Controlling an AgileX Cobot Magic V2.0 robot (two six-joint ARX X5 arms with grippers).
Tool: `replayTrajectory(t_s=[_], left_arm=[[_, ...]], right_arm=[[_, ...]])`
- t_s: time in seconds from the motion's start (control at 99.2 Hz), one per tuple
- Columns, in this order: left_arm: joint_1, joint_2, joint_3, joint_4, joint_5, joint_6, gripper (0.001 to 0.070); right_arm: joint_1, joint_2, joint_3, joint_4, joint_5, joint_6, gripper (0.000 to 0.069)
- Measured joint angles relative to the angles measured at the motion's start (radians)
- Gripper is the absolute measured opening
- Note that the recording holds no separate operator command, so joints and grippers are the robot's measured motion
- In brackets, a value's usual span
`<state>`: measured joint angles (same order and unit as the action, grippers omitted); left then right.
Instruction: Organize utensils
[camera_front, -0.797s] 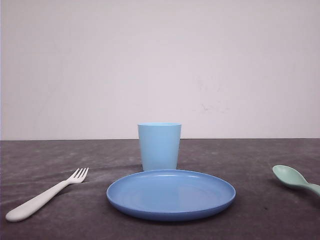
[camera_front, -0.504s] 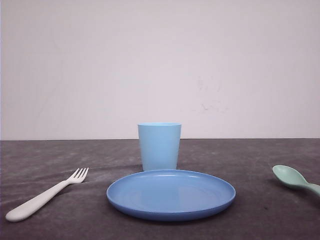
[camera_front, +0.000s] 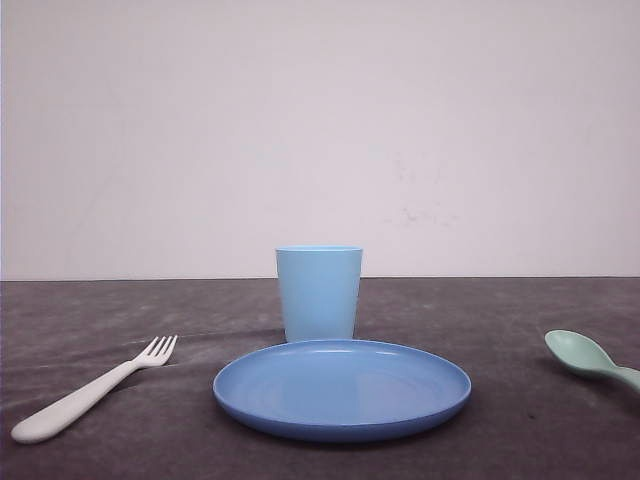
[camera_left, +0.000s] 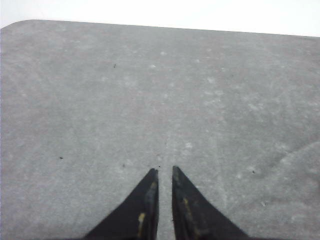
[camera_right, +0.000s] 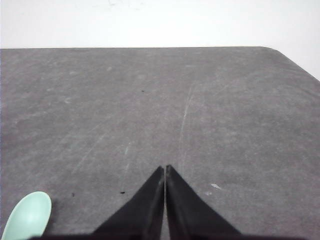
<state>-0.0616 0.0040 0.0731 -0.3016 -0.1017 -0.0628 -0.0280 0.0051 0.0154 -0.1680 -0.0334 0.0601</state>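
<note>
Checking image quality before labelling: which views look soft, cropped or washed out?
Front view: even light, soft shadows, spoon cropped at the edge, fork sharp. Left wrist view: table hazy, washed out. Right wrist view: crisper, spoon bowl cut off at the corner.

The fork (camera_front: 90, 390) is white plastic with four tines and a thick rounded handle — it lies flat on the desk (camera_front: 120, 310) at the near left, handle toward the near left corner, tines pointing far and right. The spoon (camera_front: 588, 358) — pale mint green — lies at the right edge, bowl up, its handle running off to the right.
</note>
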Motion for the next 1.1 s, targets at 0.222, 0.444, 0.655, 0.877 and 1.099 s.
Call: replayTrajectory(t_s=[0.222, 0.444, 0.655, 0.877, 1.099], left_arm=[[0.000, 0.000, 0.000, 0.000, 0.000, 0.000, 0.0023], [0.000, 0.000, 0.000, 0.000, 0.000, 0.000, 0.0023], [0.000, 0.000, 0.000, 0.000, 0.000, -0.058, 0.0023], [0.000, 0.000, -0.005, 0.021, 0.000, -0.193, 0.0023], [0.000, 0.011, -0.002, 0.023, 0.003, -0.270, 0.0023]], right_arm=[[0.000, 0.000, 0.000, 0.000, 0.000, 0.000, 0.0004], [0.000, 0.000, 0.000, 0.000, 0.000, 0.000, 0.0004], [0.000, 0.000, 0.000, 0.002, -0.057, 0.085, 0.0004], [0.000, 0.000, 0.000, 0.048, -0.097, 0.216, 0.0004], [0.000, 0.002, 0.010, 0.050, -0.098, 0.396, 0.0004]])
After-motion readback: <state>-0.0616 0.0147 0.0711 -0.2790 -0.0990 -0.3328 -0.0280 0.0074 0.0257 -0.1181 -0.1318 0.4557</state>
